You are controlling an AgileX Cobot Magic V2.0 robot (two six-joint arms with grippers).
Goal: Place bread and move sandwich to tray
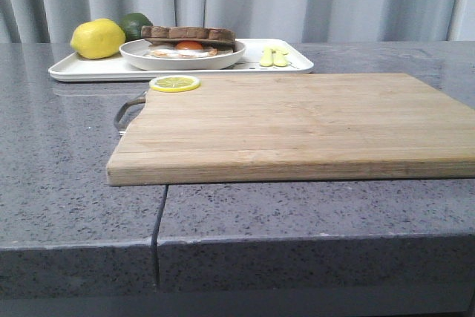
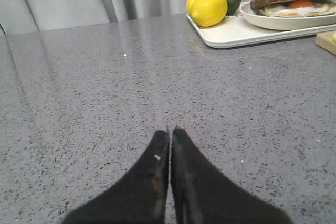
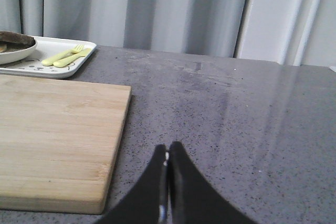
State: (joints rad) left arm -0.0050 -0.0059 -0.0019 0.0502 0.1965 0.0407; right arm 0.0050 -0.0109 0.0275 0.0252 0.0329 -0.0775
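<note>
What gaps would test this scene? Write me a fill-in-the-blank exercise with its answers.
1. The sandwich on its plate sits on the ____.
2. The lemon slice lies on the corner of the wooden ____.
3. The whole lemon shares the tray with a ____.
4. Both the left gripper and right gripper are ____.

Answers: tray; cutting board; lime; shut

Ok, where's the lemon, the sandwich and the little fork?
lemon (image 1: 97, 38): front view, middle of its yellow skin.
sandwich (image 1: 188, 34): front view, crust of the top bread slice.
fork (image 3: 65, 54): right wrist view, middle of its pale green handle, on the tray.
</note>
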